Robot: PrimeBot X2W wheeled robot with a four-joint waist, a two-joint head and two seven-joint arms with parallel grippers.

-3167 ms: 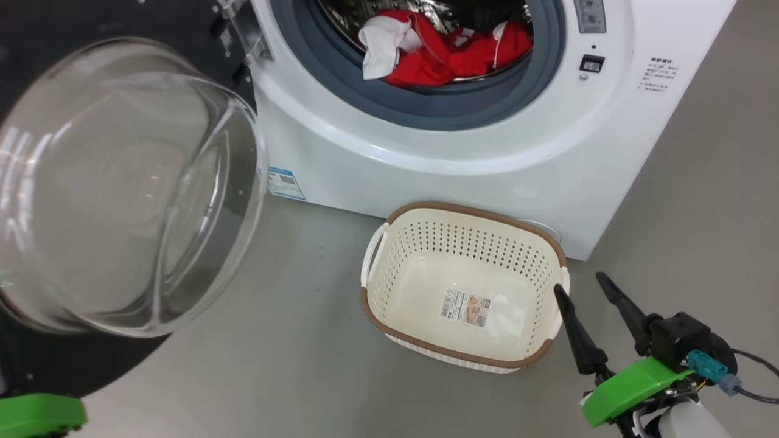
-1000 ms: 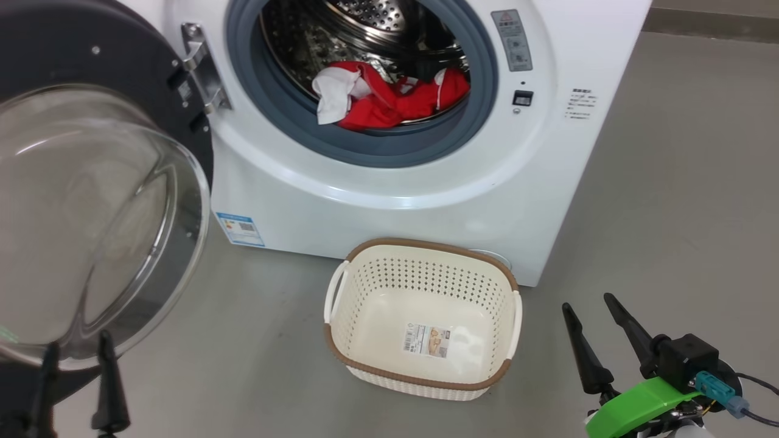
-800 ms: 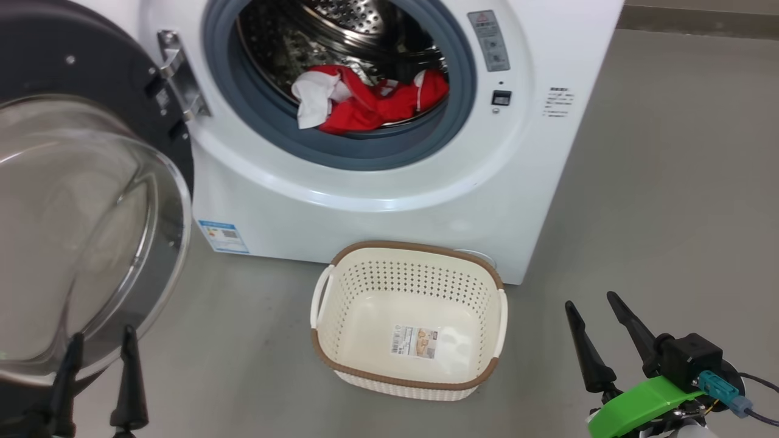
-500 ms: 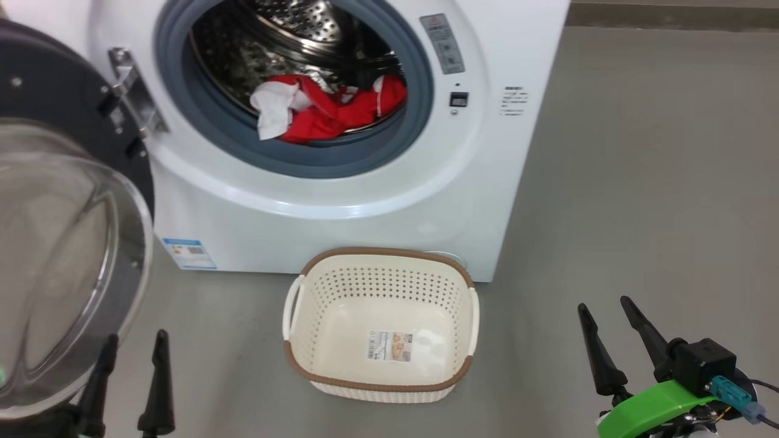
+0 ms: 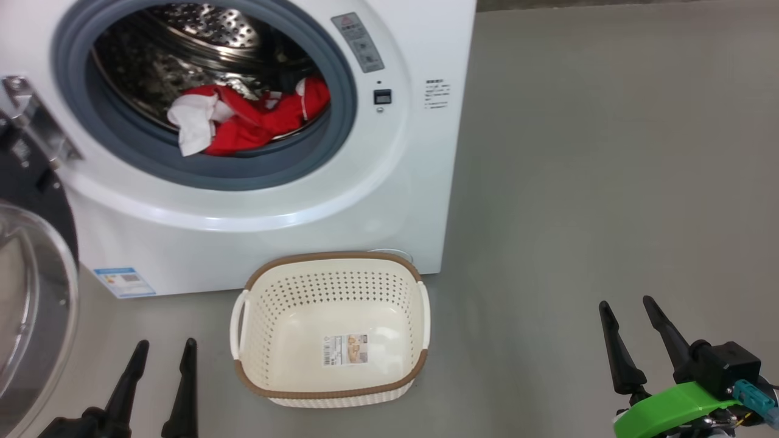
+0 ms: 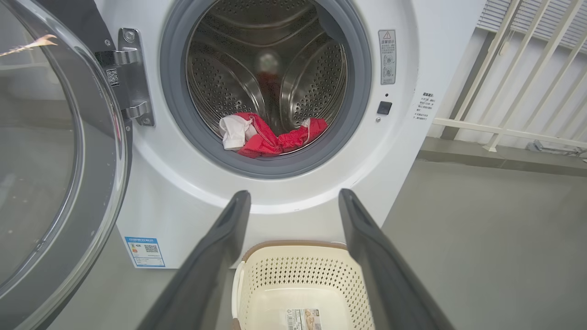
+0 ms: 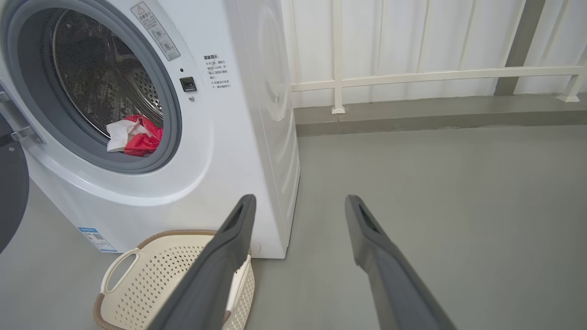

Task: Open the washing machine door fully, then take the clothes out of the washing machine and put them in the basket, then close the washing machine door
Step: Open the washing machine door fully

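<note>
Red clothes (image 5: 255, 125) lie half-hidden in the washing machine (image 5: 274, 207), door (image 5: 36, 292) cropped beside it. Both gape empty: left end effector (image 5: 166, 344), right end effector (image 5: 625, 302).

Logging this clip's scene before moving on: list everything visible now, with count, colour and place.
washing machine: one, white, behind the basket
washing machine door: one, black rim, clear glass, swung open, left of the opening
clothes: one heap, red plus white, in the drum
basket: one, cream, brown rim, on the floor, no clothes inside
label: one, blue, low on the machine's front
railing: one, white, beyond the machine
left tool: one, dark, open, lower left of head view
right tool: one, dark, open, lower right
</note>
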